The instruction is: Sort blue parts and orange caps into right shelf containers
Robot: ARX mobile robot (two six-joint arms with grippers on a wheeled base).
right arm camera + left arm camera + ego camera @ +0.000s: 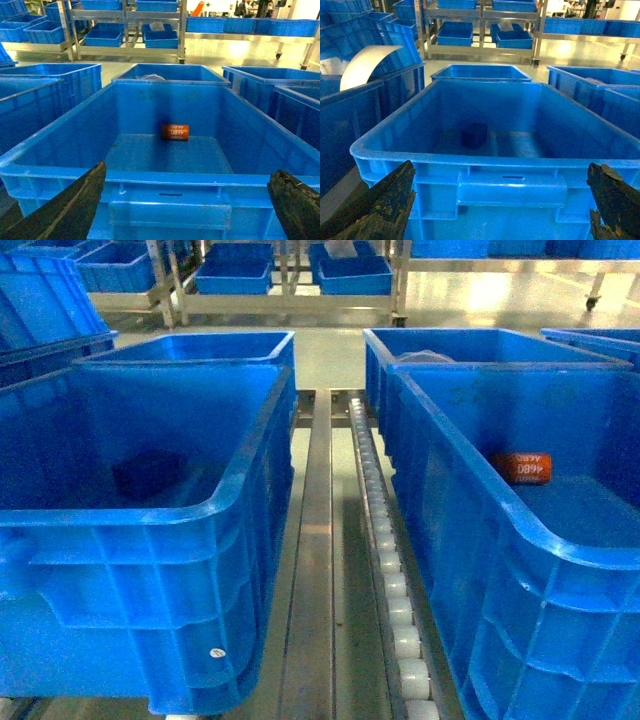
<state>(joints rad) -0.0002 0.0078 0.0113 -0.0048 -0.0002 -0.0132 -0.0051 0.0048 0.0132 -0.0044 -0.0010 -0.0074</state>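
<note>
Crates (pixel 150 570): you see glossy blue plastic.
Roller rail (pixel 395 590): white plastic rollers, brushed metal.
Fingers (pixel 65 210): rough, worn, dark.

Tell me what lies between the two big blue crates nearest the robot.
In the head view, a bare metal rail and a row of white rollers run between the left crate and the right crate.

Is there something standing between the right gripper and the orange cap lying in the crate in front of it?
Yes. The near wall of the blue crate stands between the right gripper and the orange cap, which lies on the crate floor by the far wall. The fingers are spread open, low outside that wall. Above the rim nothing visible blocks.
</note>
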